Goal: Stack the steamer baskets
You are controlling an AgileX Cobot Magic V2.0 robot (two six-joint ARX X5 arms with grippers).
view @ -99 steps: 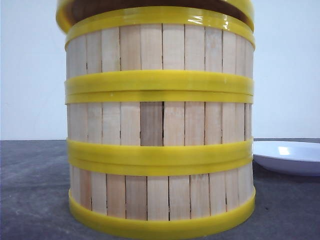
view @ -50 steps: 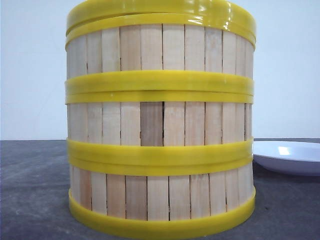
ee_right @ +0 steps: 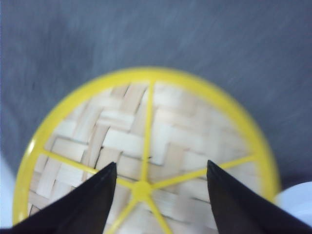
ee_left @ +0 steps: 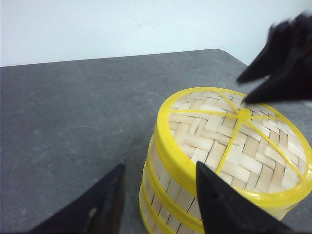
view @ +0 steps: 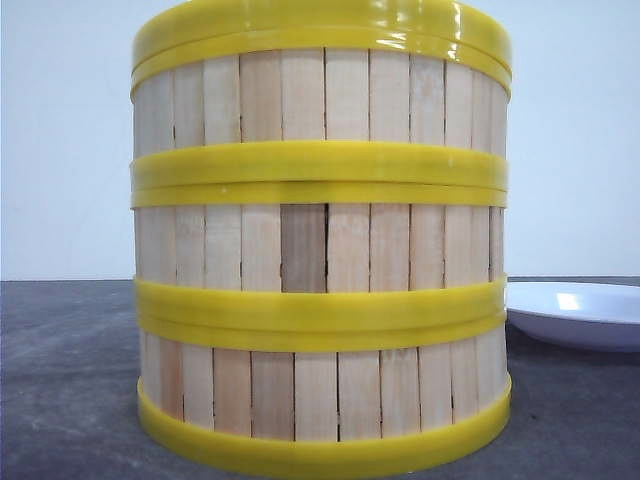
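Observation:
Three steamer baskets stand stacked in the front view: the bottom basket (view: 300, 395), the middle basket (view: 380, 245) and the top basket (view: 320, 100). A woven lid with a yellow rim (view: 320, 22) sits level on top. In the left wrist view the stack (ee_left: 175, 195) fills the lower right. My left gripper (ee_left: 158, 187) is open at the stack's near side, one finger before the lid's rim, the other over the table. My right gripper (ee_right: 161, 165) is open just above the lid's yellow hub (ee_right: 141, 190), holding nothing. It also shows blurred over the lid's far edge as the right gripper (ee_left: 243, 91).
A white plate (view: 580, 310) lies on the dark grey table (view: 60, 380) right of the stack; a bit of the plate (ee_right: 297, 200) shows beside the lid. A pale wall stands behind the table.
About three seconds ago the lid hung tilted above the top basket. It has come down and now rests flat on the stack's rim. The baskets have not moved.

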